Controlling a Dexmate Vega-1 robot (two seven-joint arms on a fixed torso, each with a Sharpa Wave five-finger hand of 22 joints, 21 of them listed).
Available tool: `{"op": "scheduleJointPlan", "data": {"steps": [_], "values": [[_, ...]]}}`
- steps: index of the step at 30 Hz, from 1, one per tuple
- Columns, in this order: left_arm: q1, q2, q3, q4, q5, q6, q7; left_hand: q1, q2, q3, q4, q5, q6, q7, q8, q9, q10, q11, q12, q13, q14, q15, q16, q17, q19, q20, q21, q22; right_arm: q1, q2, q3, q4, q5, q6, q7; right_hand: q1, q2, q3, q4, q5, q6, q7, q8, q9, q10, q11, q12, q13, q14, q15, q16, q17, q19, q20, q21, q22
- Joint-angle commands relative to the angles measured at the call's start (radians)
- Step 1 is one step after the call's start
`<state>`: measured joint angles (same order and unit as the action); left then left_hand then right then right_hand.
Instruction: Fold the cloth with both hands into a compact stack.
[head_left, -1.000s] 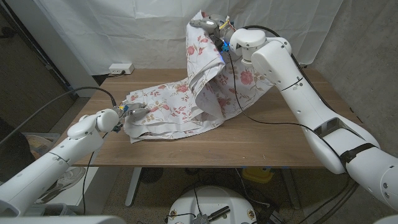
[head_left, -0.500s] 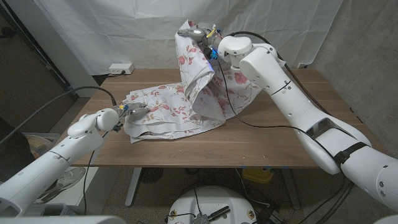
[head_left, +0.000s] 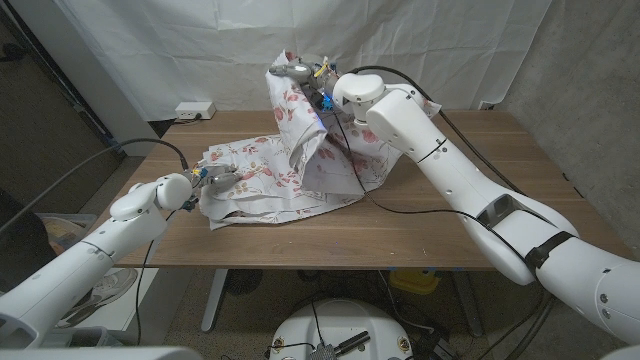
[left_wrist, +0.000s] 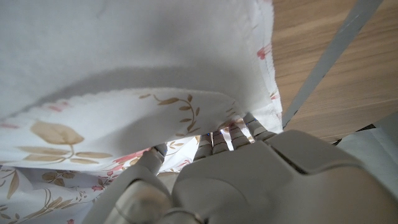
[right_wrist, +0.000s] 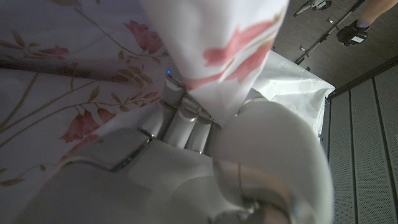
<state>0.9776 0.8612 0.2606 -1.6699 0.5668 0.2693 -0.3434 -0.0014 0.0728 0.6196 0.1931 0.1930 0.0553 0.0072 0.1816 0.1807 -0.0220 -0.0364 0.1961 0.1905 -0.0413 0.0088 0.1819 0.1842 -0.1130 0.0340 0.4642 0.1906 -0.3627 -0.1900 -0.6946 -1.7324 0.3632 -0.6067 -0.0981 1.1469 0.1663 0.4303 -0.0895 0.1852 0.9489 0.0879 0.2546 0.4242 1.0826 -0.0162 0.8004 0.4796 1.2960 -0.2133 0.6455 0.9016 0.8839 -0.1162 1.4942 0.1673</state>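
Cloth (head_left: 300, 165) lifted by right robot hand (head_left: 296, 72), left robot hand (head_left: 218, 178) open at its edge

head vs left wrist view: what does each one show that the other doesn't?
Head view only: the right robot hand holding a corner of the cloth high above the table, the white curtain behind, and a power strip at the table's far edge.
Left wrist view only: a close look at the left robot hand's fingers tucked under the cloth's hem.
Both: the floral cloth, the wooden table and the left robot hand on the cloth's edge.
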Motion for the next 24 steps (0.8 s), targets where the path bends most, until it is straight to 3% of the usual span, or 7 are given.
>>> {"op": "scheduleJointPlan", "data": {"steps": [1, 7, 24], "values": [[-0.012, -0.002, 0.009, 0.016, -0.002, -0.011, -0.005, 0.001, 0.104, -0.007, 0.0, 0.006, 0.007, -0.003, 0.004, 0.001, 0.003, -0.002, 0.005, 0.0, 0.001, -0.006, 0.009, 0.001, -0.002, -0.008, 0.001, 0.003, -0.04, 0.098, -0.01, 0.113, 0.006, 0.062, -0.048, 0.006, 0.011, 0.009, 0.01, 0.004, 0.03, 0.036, -0.007, 0.001, 0.001, 0.015, -0.01, -0.014, 0.007, 0.002, -0.016, -0.025, 0.013, -0.089, -0.012, 0.0], [-0.024, -0.004, 0.018, 0.029, 0.0, -0.017, -0.009, 0.001, 0.104, -0.007, 0.0, 0.006, 0.006, -0.003, 0.004, 0.001, 0.003, -0.003, 0.005, 0.0, 0.001, -0.006, 0.009, 0.001, -0.002, -0.009, 0.001, 0.003, -0.048, 0.147, -0.004, 0.181, 0.018, 0.082, -0.07, 0.004, 0.012, 0.016, 0.015, 0.005, 0.028, 0.038, -0.01, -0.001, 0.002, 0.017, -0.019, -0.031, 0.009, 0.004, -0.029, -0.042, 0.017, -0.087, -0.023, -0.001], [-0.062, -0.021, 0.041, 0.074, 0.003, -0.042, -0.007, 0.001, 0.105, -0.008, 0.0, 0.007, 0.005, -0.003, 0.004, 0.001, 0.002, -0.002, 0.005, 0.0, 0.0, -0.005, 0.009, 0.001, -0.003, -0.01, 0.0, 0.003, -0.059, 0.214, -0.033, 0.27, 0.034, 0.09, -0.06, 0.0, 0.009, 0.035, 0.025, 0.005, 0.027, 0.045, -0.018, -0.008, 0.007, 0.023, -0.033, -0.062, 0.013, 0.007, -0.049, -0.065, 0.027, -0.081, -0.052, -0.002]]}}
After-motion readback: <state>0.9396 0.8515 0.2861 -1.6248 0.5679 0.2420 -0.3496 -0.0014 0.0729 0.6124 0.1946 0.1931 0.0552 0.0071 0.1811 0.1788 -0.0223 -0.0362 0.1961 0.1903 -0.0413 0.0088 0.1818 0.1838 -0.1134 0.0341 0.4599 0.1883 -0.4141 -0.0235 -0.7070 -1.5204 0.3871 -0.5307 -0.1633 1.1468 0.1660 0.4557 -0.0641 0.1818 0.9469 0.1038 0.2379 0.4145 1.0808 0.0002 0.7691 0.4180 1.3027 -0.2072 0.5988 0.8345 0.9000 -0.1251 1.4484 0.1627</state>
